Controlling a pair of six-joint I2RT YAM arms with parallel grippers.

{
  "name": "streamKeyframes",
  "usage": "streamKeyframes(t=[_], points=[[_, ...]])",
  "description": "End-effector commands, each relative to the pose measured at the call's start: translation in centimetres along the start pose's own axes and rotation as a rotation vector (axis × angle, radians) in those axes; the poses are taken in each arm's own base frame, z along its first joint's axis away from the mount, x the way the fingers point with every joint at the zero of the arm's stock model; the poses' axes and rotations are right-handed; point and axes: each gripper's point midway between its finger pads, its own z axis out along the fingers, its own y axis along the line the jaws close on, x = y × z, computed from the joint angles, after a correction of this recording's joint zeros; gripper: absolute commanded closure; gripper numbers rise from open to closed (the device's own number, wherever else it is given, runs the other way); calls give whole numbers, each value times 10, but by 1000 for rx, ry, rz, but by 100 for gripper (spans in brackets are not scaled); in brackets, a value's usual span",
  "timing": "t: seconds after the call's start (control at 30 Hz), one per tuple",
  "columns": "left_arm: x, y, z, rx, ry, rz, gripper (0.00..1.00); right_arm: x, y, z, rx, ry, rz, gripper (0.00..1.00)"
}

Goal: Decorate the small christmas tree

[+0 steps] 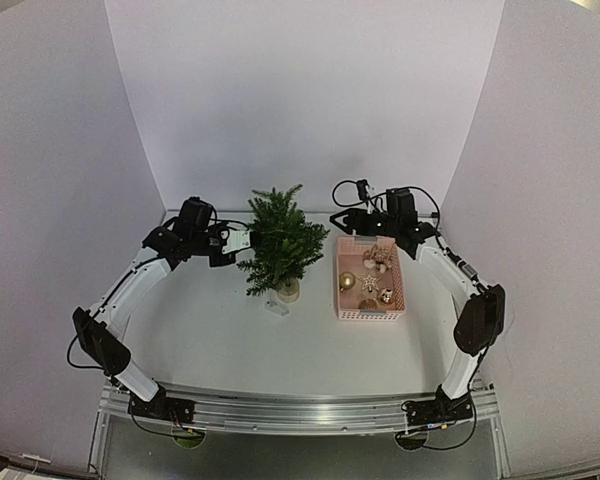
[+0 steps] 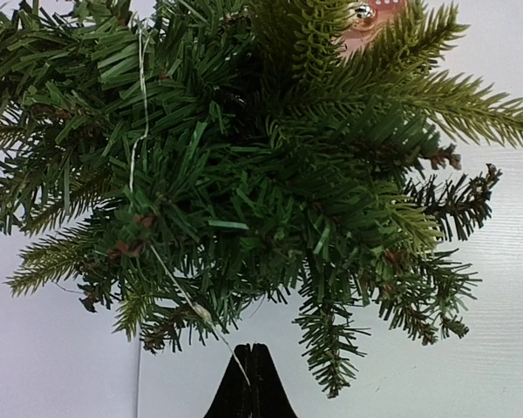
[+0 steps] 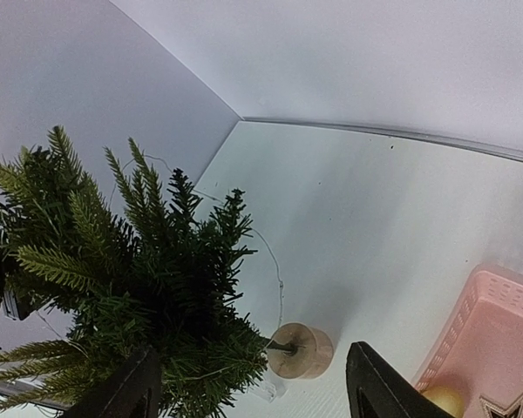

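Tree stands upright near the middle of the table, towards the back wall, on a round wooden base; a small clear object lies on the table just beside that base. To the tree's right, apart from it, we see a pink basket holding ornaments, among them a gold ball and a star.

Left gripper is at the tree's left side, level with the middle branches and touching or nearly touching the needles; in its wrist view the fingers are pressed together with no gap, pointing into the tree. A thin wire runs through the branches and down to the fingertips; we cannot tell whether it is pinched between them.

Right gripper hangs above the basket's far end, to the right of the treetop, touching nothing; its wrist view shows the fingers spread wide apart with nothing between them. That view looks down on the tree, the base, the wire looping from the branches towards the base, and the basket corner with the ball and star inside.
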Motion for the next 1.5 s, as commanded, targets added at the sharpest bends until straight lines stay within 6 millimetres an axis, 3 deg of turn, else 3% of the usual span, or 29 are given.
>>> streamKeyframes(t=[0.0, 0.17, 0.47, 0.73, 0.9, 0.97, 1.27, 1.47], points=[[-6, 7, -3, -46, -59, -18, 100, -9, 16, 1, -49, -13, -24, 29], [5, -1, 12, -32, -56, -18, 100, -6, 18, 1, -56, -6, -23, 29], [3, -6, 28, -14, -113, -89, 100, 1, 18, 11, -68, 17, -12, 28], [-10, 7, 30, -44, -168, -116, 98, 2, 18, 15, -74, 23, -10, 27], [-7, 4, 34, -27, -165, -124, 86, 1, 18, 15, -75, 21, -13, 27], [-7, 4, 30, -33, -162, -130, 77, 0, 19, 14, -74, 19, -15, 27], [-20, 19, -9, -105, -176, -115, 37, 0, 19, 13, -71, 17, -18, 26], [-19, 24, -28, -143, -160, -96, 22, -2, 20, 12, -71, 11, -22, 26]])
